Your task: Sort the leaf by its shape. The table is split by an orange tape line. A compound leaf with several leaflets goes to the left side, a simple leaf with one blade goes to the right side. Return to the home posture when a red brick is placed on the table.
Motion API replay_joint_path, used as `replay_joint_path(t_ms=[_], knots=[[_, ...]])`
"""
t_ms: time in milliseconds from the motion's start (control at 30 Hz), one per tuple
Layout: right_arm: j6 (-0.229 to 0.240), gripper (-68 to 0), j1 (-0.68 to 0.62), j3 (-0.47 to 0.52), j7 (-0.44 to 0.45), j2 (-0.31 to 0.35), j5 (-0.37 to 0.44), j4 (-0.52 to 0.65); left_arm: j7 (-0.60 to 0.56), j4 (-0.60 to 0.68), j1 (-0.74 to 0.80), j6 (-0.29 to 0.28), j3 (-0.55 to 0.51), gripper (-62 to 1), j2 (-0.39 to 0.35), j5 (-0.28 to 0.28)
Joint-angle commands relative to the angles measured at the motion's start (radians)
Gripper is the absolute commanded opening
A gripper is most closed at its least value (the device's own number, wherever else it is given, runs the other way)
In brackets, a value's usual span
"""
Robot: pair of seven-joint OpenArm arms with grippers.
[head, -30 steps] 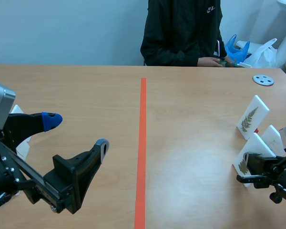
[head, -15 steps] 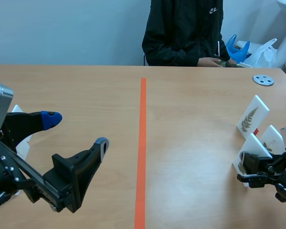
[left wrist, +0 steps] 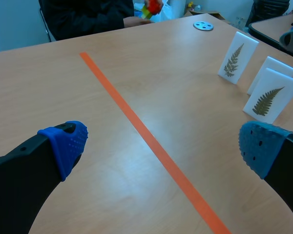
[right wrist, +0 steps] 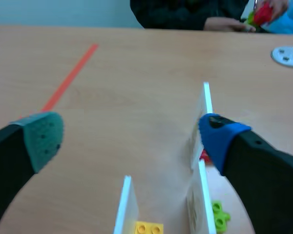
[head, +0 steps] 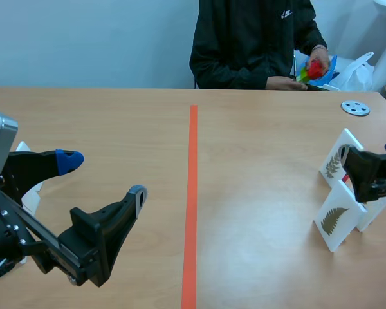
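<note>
Three white cards with pressed fern leaves stand right of the orange tape line [head: 193, 193]: a near card [head: 338, 219], a far card [head: 340, 158] and a third card [head: 374, 211] behind. My right gripper [head: 373, 177] hangs open just above them, holding nothing; in its wrist view the right gripper [right wrist: 132, 136] looks down on the card edges [right wrist: 205, 122]. My left gripper [head: 103, 177] stands open and empty over the left side, as the left wrist view confirms for the left gripper [left wrist: 161, 141]. A person across the table holds a red brick [head: 316, 69] in a hand.
A grey disc [head: 355, 108] lies at the far right. A white card [head: 31, 196] stands partly hidden behind my left arm. Blue and white bags [head: 347, 74] sit by the person. Small yellow [right wrist: 149, 227] and green [right wrist: 219, 214] bricks hold the cards upright.
My right gripper has opened, let go of the near fern card and risen above it. The card stands on the table. The person's hand has lifted a red brick.
</note>
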Motion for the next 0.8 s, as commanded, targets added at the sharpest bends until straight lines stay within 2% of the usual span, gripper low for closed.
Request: replay_joint_path(t_ms=[0, 67, 167, 400, 567, 767], knots=[[0.004, -3.5, -0.013, 0.019, -0.017, 0.014, 0.039, 0.055, -0.018, 0.021, 0.008, -0.001, 0.002, 1.4, -0.003, -0.006], [0.024, 0.4, -0.033, 0.033, -0.057, 0.019, 0.071, 0.115, -0.018, 0.021, 0.008, -0.001, 0.002, 1.4, -0.003, -0.006], [0.053, 0.4, -0.075, 0.048, -0.123, 0.035, 0.134, 0.204, -0.019, 0.021, 0.008, -0.001, 0.002, 1.4, -0.003, -0.006], [0.055, 0.4, -0.198, 0.053, -0.265, 0.044, 0.202, 0.394, -0.018, 0.021, 0.008, -0.001, 0.002, 1.4, -0.003, -0.006], [0.055, 0.4, -0.271, 0.024, -0.277, 0.044, 0.208, 0.456, -0.018, 0.021, 0.008, -0.002, 0.003, 1.4, -0.003, -0.006], [0.055, 0.4, -0.294, -0.096, -0.291, 0.045, 0.207, 0.459, -0.017, 0.021, 0.008, -0.002, 0.003, 1.4, -0.004, -0.006]])
